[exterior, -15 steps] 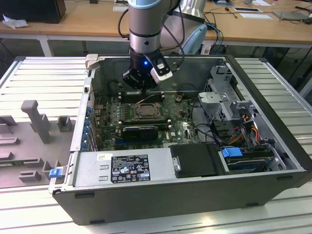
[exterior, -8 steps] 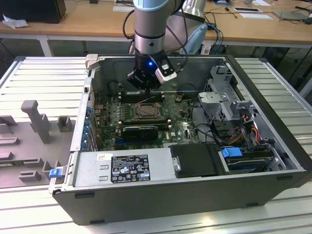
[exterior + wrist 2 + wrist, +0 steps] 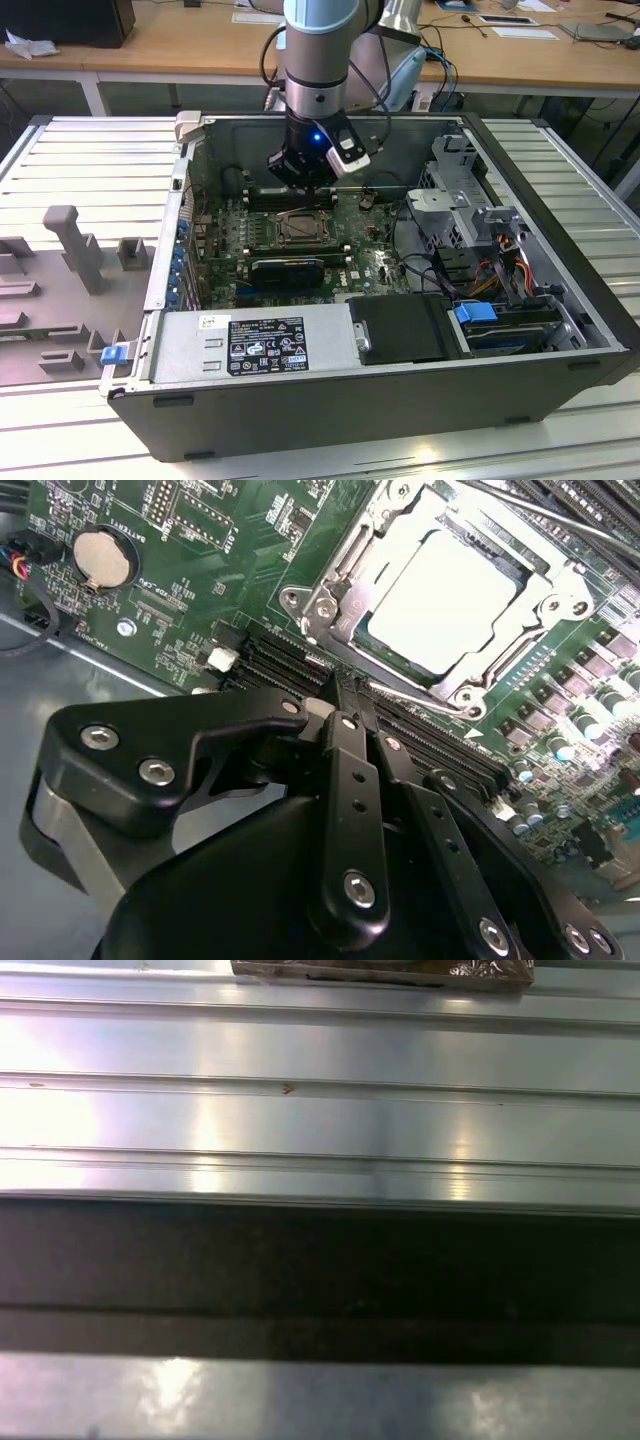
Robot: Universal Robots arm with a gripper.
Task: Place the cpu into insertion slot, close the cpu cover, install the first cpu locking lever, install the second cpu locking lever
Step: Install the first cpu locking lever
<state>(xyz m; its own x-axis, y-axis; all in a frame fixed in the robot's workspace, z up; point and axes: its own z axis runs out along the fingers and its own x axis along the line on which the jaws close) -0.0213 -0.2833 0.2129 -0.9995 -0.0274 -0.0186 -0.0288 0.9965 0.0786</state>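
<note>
The cpu point(image 3: 440, 600), a pale silver square, lies flat in the insertion slot point(image 3: 325, 608) on the green motherboard point(image 3: 200, 540). The cpu cover point(image 3: 352, 550), a silver frame, lies down around the chip's edges. Thin metal lever rods run along the socket's sides, one point(image 3: 560, 515) at the far side and one point(image 3: 425, 693) at the near side. My gripper point(image 3: 345, 692) is shut with nothing between its black fingers, and its tips hover over the black memory slots point(image 3: 285, 665) just beside the socket. In the exterior view the gripper point(image 3: 305, 183) hangs inside the open case just behind the insertion slot point(image 3: 300, 228).
A black card point(image 3: 288, 270) stands in front of the socket. The power supply point(image 3: 260, 340) and drive bays with blue tabs point(image 3: 475, 312) line the case's front. A coin cell point(image 3: 103, 558) sits on the board. A grey fixture tray point(image 3: 70, 250) lies outside at the exterior view's left.
</note>
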